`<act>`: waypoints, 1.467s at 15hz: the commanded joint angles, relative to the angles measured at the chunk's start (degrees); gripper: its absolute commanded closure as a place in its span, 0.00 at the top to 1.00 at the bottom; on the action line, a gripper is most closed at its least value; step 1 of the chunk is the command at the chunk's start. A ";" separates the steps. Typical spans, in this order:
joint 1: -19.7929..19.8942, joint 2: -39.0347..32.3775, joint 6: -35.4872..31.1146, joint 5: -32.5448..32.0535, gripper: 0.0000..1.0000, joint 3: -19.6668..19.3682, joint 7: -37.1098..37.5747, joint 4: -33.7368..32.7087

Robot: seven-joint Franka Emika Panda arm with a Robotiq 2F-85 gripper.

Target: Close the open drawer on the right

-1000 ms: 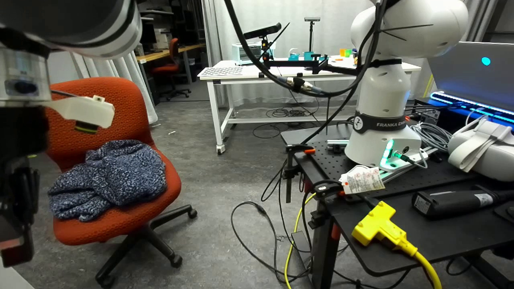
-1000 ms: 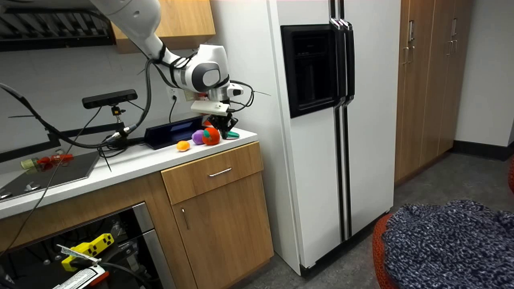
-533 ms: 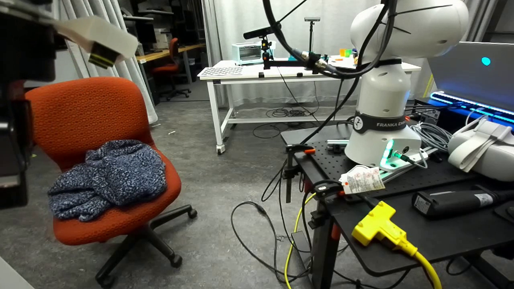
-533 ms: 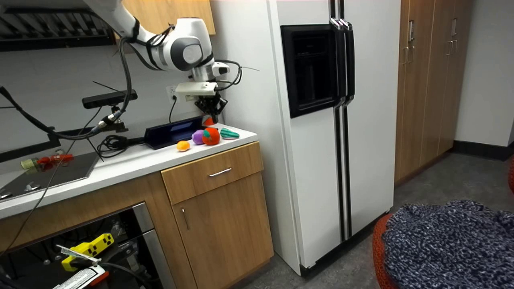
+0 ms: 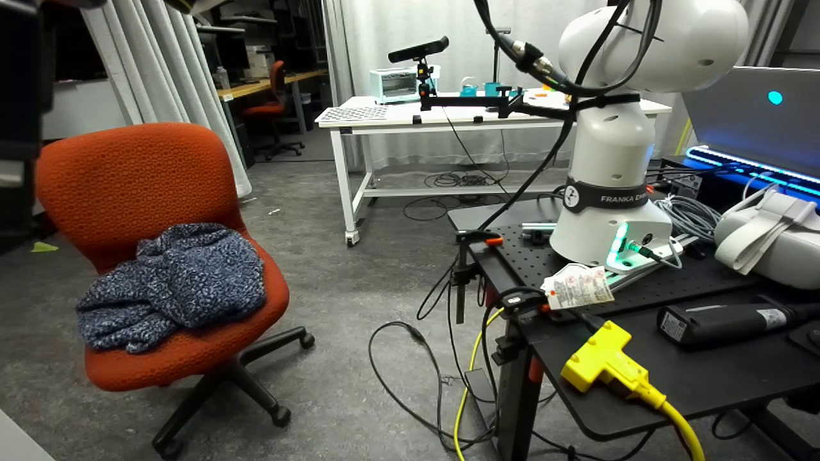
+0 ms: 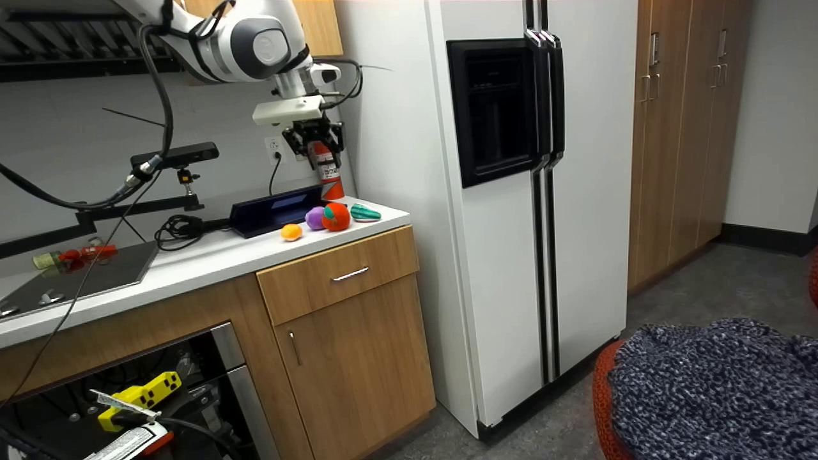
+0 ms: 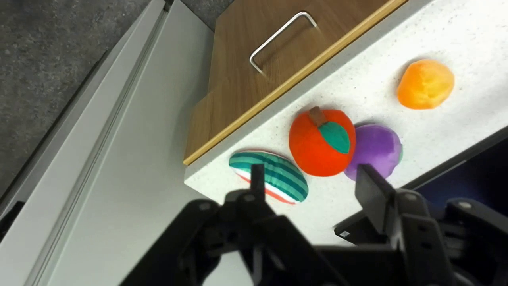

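Jaws apart, your black two-fingered gripper (image 7: 311, 171) hangs above the long white counter (image 6: 255, 250); since the brown rectangular wooden drawer (image 6: 335, 284) looks closed, lift slowly rather than push.

White tabletop (image 7: 472, 47), striped slice (image 7: 279, 174) near the corner, red fruit (image 7: 311, 147) against purple fruit (image 7: 375, 147), orange fruit (image 7: 426, 84) apart, dark object (image 6: 276, 212) behind!

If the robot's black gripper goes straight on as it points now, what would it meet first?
Probably the round red fabric fruit, which lies ahead of the black gripper in the wrist view. Depth is unclear, so the green-striped fabric wedge beside it could come first.
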State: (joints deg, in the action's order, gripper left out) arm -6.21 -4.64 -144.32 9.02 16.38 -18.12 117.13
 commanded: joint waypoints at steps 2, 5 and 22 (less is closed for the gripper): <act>-1.73 7.20 -2.21 4.40 0.99 -1.48 -3.74 5.66; -2.64 5.41 -0.98 3.21 0.99 -2.29 -2.07 3.59; -3.01 7.15 -1.80 3.79 1.00 -2.70 -2.48 5.52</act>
State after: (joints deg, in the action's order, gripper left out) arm -7.36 2.58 -146.14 13.11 15.49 -20.90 122.73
